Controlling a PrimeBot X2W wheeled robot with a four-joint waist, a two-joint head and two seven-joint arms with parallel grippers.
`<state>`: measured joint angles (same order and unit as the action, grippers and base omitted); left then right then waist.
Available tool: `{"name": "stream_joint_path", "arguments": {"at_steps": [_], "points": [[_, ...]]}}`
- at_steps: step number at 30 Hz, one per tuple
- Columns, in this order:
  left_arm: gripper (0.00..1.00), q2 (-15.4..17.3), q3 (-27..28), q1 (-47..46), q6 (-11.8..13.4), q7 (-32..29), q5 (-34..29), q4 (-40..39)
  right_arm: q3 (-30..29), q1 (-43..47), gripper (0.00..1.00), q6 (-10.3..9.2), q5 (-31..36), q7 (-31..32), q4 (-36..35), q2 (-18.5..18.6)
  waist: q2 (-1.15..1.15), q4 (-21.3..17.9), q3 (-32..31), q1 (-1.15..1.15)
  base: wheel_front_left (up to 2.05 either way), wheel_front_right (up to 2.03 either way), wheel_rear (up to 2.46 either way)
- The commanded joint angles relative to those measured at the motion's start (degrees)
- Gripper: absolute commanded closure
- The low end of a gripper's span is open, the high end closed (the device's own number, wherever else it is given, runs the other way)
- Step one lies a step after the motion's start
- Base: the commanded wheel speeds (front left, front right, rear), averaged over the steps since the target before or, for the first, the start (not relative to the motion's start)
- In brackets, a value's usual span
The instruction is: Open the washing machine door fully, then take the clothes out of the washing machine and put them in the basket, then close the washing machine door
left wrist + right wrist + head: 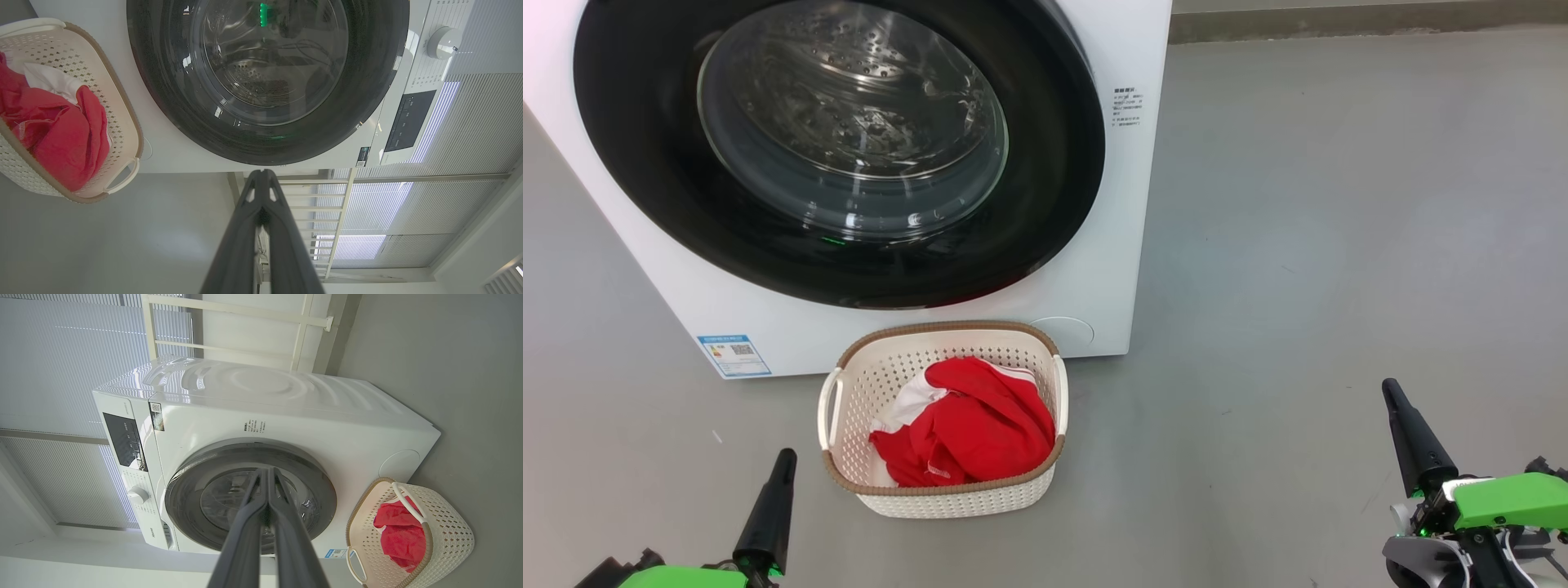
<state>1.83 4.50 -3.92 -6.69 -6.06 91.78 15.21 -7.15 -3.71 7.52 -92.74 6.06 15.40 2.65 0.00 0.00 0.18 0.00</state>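
Head view: washing machine (768,327) label (734,355) illegible.

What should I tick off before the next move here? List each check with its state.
1. The washing machine door sits closed on the washing machine: ok.
2. Door latched: cannot tell.
3. The clothes lie inside the basket: ok.
4. No red fabric behind the door glass: ok.
5. The left claw is shut and empty: ok.
6. The right claw is shut and empty: ok.
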Motion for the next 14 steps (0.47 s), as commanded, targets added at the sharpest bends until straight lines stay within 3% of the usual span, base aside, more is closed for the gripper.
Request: {"name": "stream_joint_path", "arguments": {"at_steps": [1,14], "points": [[1.00,1.05,2.01,-2.27,-0.80,-0.42,0.40,-1.17,0.80,-2.46,1.00,-0.03,0.44,0.29,-1.38,0.39,0.00,0.00,0.00,0.00,0.00,0.00,0.00],[1.00,1.05,2.01,-2.27,-0.80,-0.42,0.40,-1.17,0.76,-2.46,1.00,-0.03,0.47,0.32,-1.38,0.36,0.00,0.00,0.00,0.00,0.00,0.00,0.00]]}}
